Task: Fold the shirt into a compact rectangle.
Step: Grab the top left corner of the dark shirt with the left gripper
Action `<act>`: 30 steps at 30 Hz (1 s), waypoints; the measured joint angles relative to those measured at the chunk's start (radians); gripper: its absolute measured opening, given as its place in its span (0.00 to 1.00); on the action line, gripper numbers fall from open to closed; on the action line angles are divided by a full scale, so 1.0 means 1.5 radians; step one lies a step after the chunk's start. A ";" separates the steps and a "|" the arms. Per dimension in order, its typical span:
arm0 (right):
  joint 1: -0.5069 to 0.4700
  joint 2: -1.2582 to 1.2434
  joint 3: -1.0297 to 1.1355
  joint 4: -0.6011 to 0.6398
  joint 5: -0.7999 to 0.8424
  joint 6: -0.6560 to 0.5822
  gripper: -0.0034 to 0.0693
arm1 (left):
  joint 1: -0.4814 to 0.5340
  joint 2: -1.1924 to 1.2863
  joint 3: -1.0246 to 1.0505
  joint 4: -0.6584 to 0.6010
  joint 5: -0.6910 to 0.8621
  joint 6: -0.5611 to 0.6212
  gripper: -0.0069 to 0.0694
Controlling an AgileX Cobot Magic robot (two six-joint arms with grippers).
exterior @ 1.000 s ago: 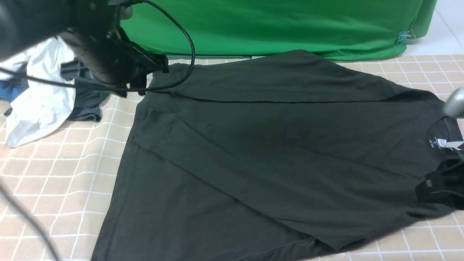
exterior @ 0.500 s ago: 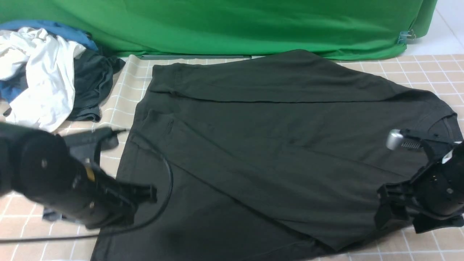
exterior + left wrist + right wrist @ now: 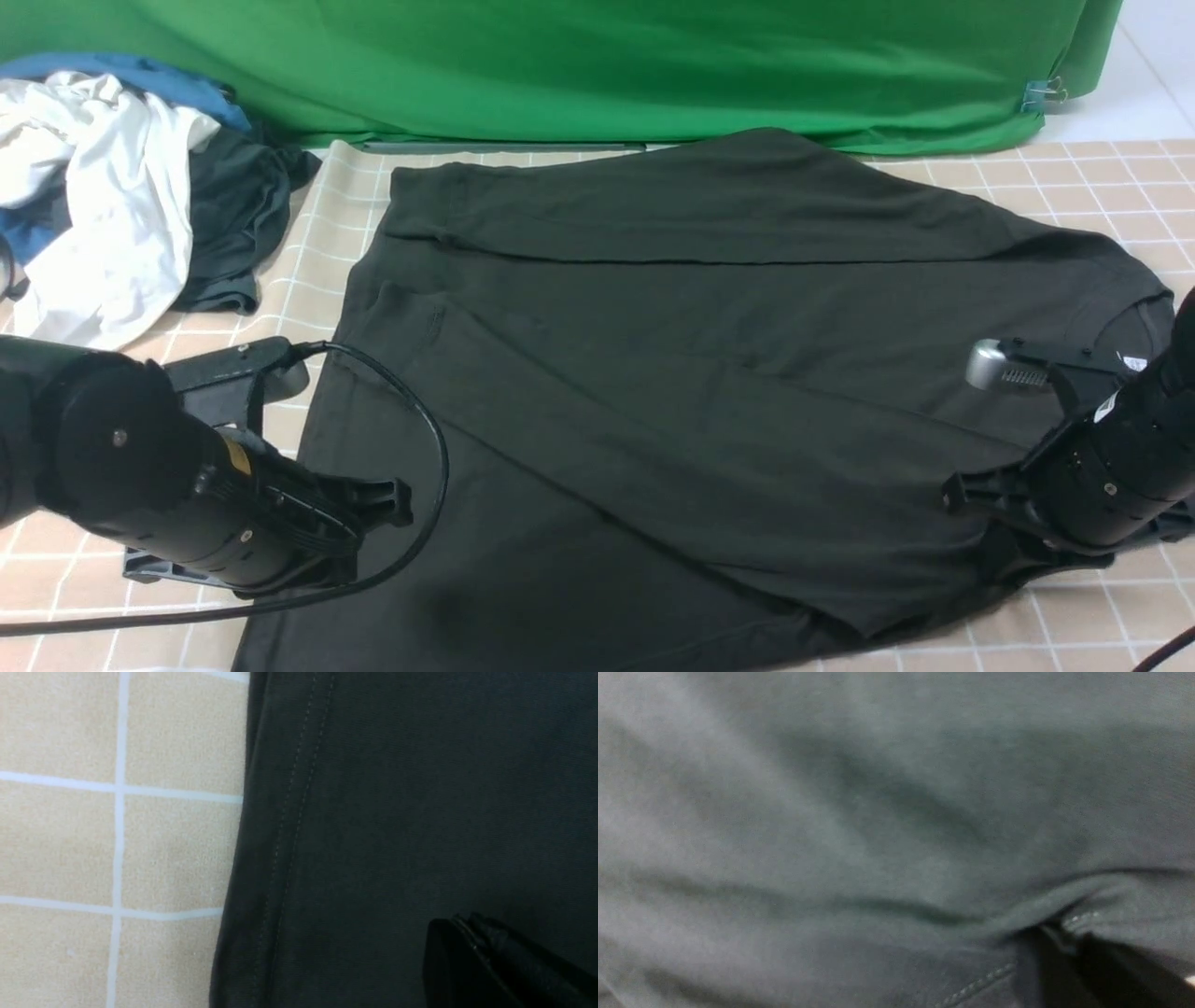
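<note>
The black shirt (image 3: 700,373) lies spread on the checked tablecloth, its far side folded over and its white neck label (image 3: 1132,362) at the right. My left gripper (image 3: 403,493) is low at the near-left hem. In the left wrist view its jaws (image 3: 460,926) are shut together over flat cloth (image 3: 397,812), with no fabric showing between them. My right gripper (image 3: 966,513) sits on the shirt's near-right shoulder area. In the right wrist view it (image 3: 1064,940) is still closing, and a stitched ridge of shirt cloth (image 3: 831,835) bunches at the tips.
A pile with a white garment (image 3: 103,215), a dark garment (image 3: 233,233) and blue cloth (image 3: 140,75) lies at the far left. A green backdrop (image 3: 653,65) hangs behind the table. The left arm's cable (image 3: 434,467) loops over the hem.
My left arm swung from the shirt's far-left corner down to the near-left hem and shut. My right gripper came in from the right edge onto the shirt and is closing.
</note>
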 joint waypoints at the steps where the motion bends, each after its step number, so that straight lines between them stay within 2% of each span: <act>1: 0.000 -0.002 0.000 -0.003 0.002 -0.005 0.13 | 0.000 0.000 0.001 0.000 0.001 0.000 0.11; 5: 0.003 -0.025 0.001 -0.047 0.037 0.005 0.12 | 0.000 0.000 0.001 0.000 0.012 0.000 0.11; 10: 0.005 -0.104 0.001 -0.182 0.152 0.072 0.12 | 0.000 0.000 0.001 0.000 0.032 0.000 0.11; 13: 0.005 -0.141 0.004 -0.223 0.209 0.091 0.11 | 0.000 0.000 0.001 0.000 0.040 0.000 0.11; 17: 0.005 -0.166 0.042 -0.232 0.247 0.093 0.11 | 0.000 0.000 -0.009 0.000 0.063 0.000 0.11; 24: 0.005 -0.169 0.130 -0.237 0.242 0.107 0.13 | 0.000 0.000 -0.071 -0.003 0.132 -0.020 0.11; 26: 0.005 -0.169 0.140 -0.244 0.242 0.117 0.24 | 0.001 0.002 -0.118 -0.003 0.142 -0.044 0.11; 27: 0.005 -0.170 0.141 -0.247 0.243 0.121 0.37 | 0.003 0.008 -0.155 -0.003 0.149 -0.063 0.11; 28: 0.005 -0.170 0.141 -0.248 0.243 0.121 0.38 | 0.004 0.010 -0.167 -0.004 0.151 -0.065 0.11; 29: 0.005 -0.173 0.141 -0.251 0.243 0.121 0.53 | 0.009 0.026 -0.220 -0.006 0.157 -0.075 0.11; 30: 0.005 -0.174 0.141 -0.251 0.243 0.121 0.55 | 0.010 0.029 -0.227 -0.006 0.157 -0.077 0.11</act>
